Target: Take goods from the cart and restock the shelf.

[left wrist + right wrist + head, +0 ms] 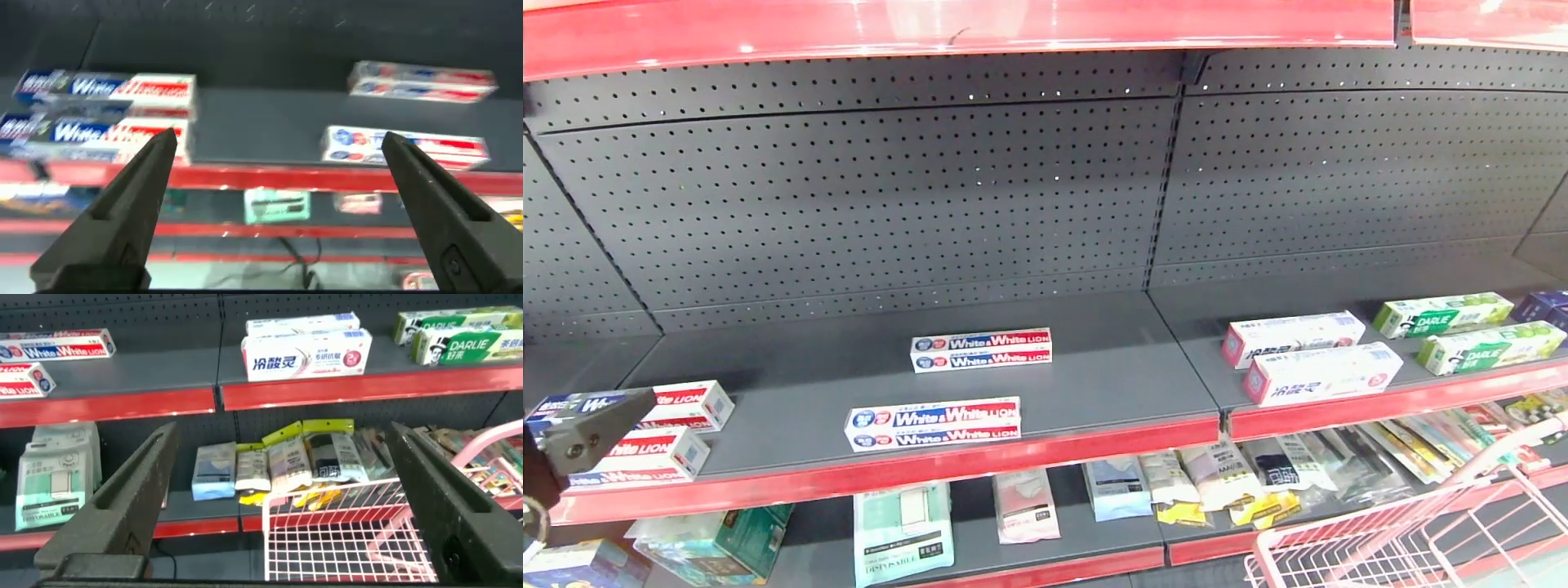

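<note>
A dark pegboard back panel rises behind the shelf, and a red upper ledge runs across 12 o'clock of the head view. On the tier below, toward 6 o'clock, lie a mint-green pack and a row of small flat packets, with teal cartons at 7 o'clock. The pink wire cart sits at 5 o'clock, its rim in front of that lower tier; in the right wrist view its mesh shows close beyond the right gripper, between it and the shelving. The right gripper's fingers are spread wide with nothing between them. The left gripper hangs at 8 o'clock, just in front of the shelf's red front rail. It is likewise spread apart and holds nothing, and one finger overlaps the left pair of toothpaste boxes. The goods on the shelf are long, flat cartons lying lengthwise in pairs, one behind the other. The left pair and a centre pair are white with red and blue bands. At 3 o'clock lies a pink-and-white pair, and nearer the right edge a green pair with a purple box just beyond it. The centre pair lies well apart from its neighbours.
</note>
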